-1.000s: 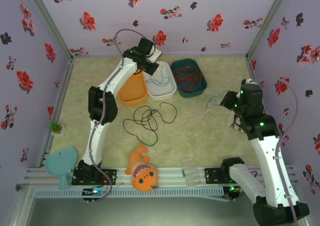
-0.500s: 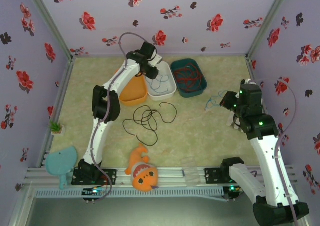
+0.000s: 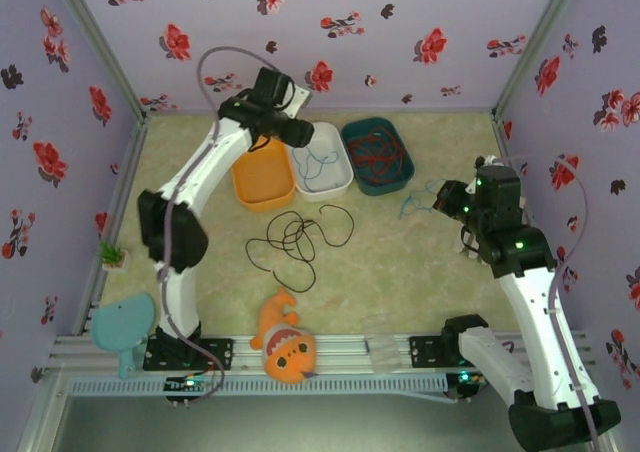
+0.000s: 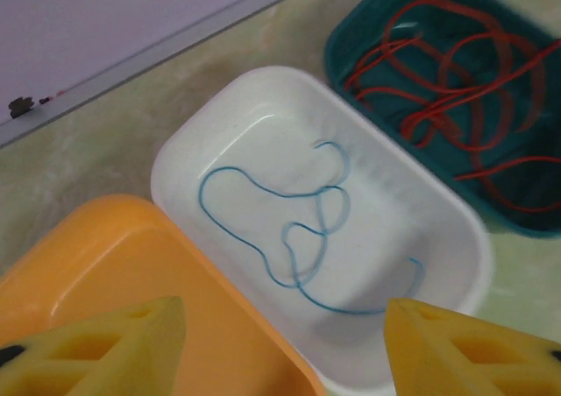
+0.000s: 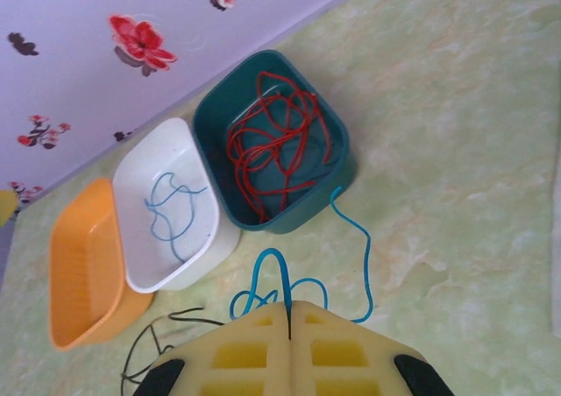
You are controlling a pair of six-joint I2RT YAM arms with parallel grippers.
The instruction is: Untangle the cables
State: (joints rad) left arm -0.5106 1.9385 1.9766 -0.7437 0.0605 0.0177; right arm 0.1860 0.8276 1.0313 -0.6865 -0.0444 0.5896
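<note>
A red cable (image 3: pixel 378 155) (image 4: pixel 456 63) (image 5: pixel 276 146) lies coiled in the teal bin (image 3: pixel 404 177). One light blue cable (image 3: pixel 318 162) (image 4: pixel 307 229) (image 5: pixel 171 212) rests in the white bin (image 3: pixel 340 184). My left gripper (image 3: pixel 290 130) (image 4: pixel 285 343) hovers open over the edge between the orange and white bins, holding nothing. A second blue cable (image 3: pixel 412 202) (image 5: pixel 280 278) trails on the table by the teal bin, and my right gripper (image 3: pixel 442 198) (image 5: pixel 288 313) is shut on it. The black cable (image 3: pixel 295 237) (image 5: pixel 153 335) lies in loose loops mid-table.
An orange bin (image 3: pixel 262 180) (image 5: pixel 83 273) stands left of the white one. An orange fish plush (image 3: pixel 285 342) lies at the near edge, with a pale blue scoop (image 3: pixel 122 327) and a small green plant (image 3: pixel 112 256) at the left. Floral walls enclose the table.
The left arm's elbow has swung out to the left and its gripper has drawn back slightly from the white bin. The right gripper has shifted the blue cable a little left.
</note>
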